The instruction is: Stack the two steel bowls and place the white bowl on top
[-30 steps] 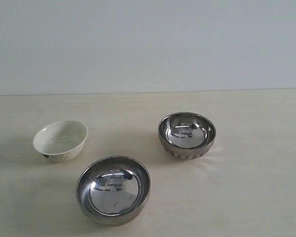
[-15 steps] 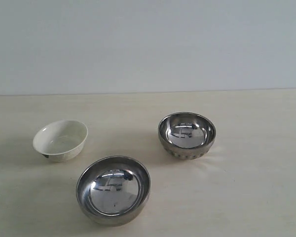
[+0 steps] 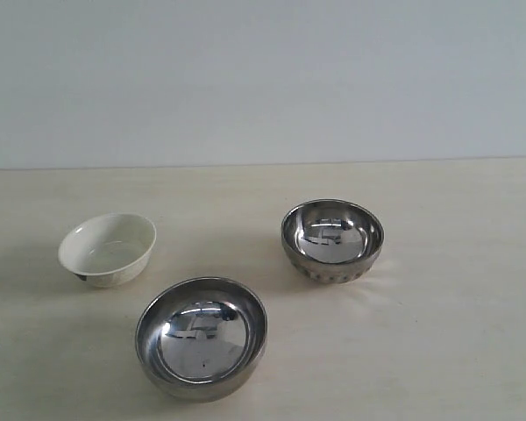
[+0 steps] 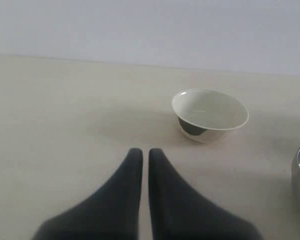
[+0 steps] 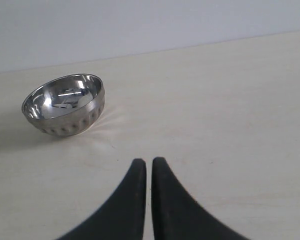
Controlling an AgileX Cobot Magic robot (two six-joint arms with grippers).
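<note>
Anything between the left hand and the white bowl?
Nothing: only bare table separates the left hand from the white bowl, as the left wrist view shows.

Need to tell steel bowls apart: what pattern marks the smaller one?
Smaller bowl: ribbed dimples around its lower band; right wrist view.

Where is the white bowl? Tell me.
Exterior view: the white bowl sits alone at left on the table, behind and left of the wider steel bowl.
</note>
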